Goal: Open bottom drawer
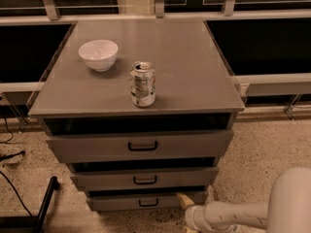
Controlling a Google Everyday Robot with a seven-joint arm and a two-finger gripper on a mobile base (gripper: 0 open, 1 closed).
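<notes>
The grey cabinet has three drawer fronts stacked below its top. The bottom drawer [146, 201] is the narrowest and lowest, with a small black bar handle [148, 202]. Its front sits under the middle drawer [144, 178], with a dark gap between them. My gripper [186, 204] is low at the bottom right, on the end of the white arm [233, 215]. Its tan fingertip [185, 200] is at the right end of the bottom drawer front, to the right of the handle.
A white bowl [98, 54] and a drink can [143, 84] stand on the cabinet top [194, 57]. The top drawer [141, 144] is the widest. A black stand leg [44, 203] and cables lie on the speckled floor at left. A railing runs behind.
</notes>
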